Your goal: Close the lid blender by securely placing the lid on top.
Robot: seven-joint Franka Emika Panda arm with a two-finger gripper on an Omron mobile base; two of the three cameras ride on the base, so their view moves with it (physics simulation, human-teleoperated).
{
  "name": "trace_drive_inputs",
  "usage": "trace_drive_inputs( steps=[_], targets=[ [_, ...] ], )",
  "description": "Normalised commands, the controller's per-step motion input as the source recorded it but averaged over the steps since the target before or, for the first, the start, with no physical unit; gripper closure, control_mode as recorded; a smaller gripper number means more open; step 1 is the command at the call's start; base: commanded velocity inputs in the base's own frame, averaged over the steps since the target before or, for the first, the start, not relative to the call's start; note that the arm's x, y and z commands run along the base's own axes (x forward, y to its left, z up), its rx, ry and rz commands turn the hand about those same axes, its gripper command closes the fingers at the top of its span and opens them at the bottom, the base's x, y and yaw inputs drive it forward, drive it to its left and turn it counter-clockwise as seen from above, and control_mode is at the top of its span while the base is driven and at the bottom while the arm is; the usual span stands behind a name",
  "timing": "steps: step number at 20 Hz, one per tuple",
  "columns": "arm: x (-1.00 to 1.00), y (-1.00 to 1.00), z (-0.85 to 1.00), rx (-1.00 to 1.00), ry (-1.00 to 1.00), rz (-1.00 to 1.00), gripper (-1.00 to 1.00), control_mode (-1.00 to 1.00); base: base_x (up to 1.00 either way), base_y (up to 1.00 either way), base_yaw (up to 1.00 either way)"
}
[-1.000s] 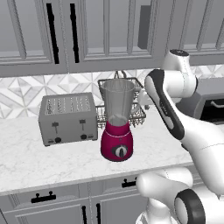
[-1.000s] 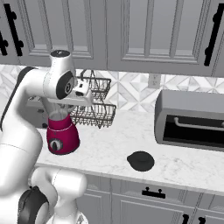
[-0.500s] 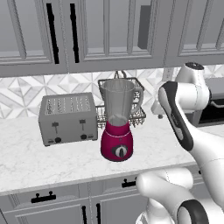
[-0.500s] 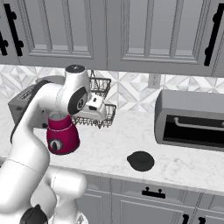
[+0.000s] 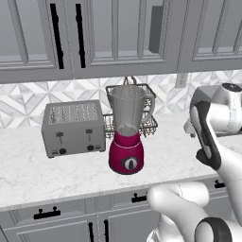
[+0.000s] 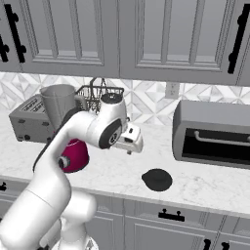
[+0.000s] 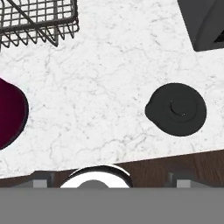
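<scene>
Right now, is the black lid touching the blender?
Apart. The hand view shows the lid lying flat on the marble counter, with bare counter between it and the blender's magenta base.

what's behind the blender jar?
A wire basket stands right behind the blender, against the tiled backsplash. Its mesh shows on both sides of the jar and faintly through it; what it holds, if anything, can't be told.

Kitchen: grey panelled wall cabinets (image 5: 118,38) with black handles; geometric tile backsplash (image 5: 23,101); white marble counter (image 5: 52,172); grey base drawers (image 6: 161,219).
</scene>
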Motion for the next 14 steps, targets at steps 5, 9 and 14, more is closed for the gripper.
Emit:
trace_drive_inputs(
  steps=[5, 9, 14],
  targets=[
    [0.0, -0.72, -0.38, 0.0, 0.0, -0.06, -1.0, -1.0, 0.0, 0.0, 0.0],
    [0.0, -0.65, -0.31, 0.0, 0.0, -0.03, -1.0, -1.0, 0.0, 0.0, 0.0],
    [0.02, -0.5, -0.24, 0.0, 0.0, 0.0, -1.0, -1.0, 0.0, 0.0, 0.0]
  ],
)
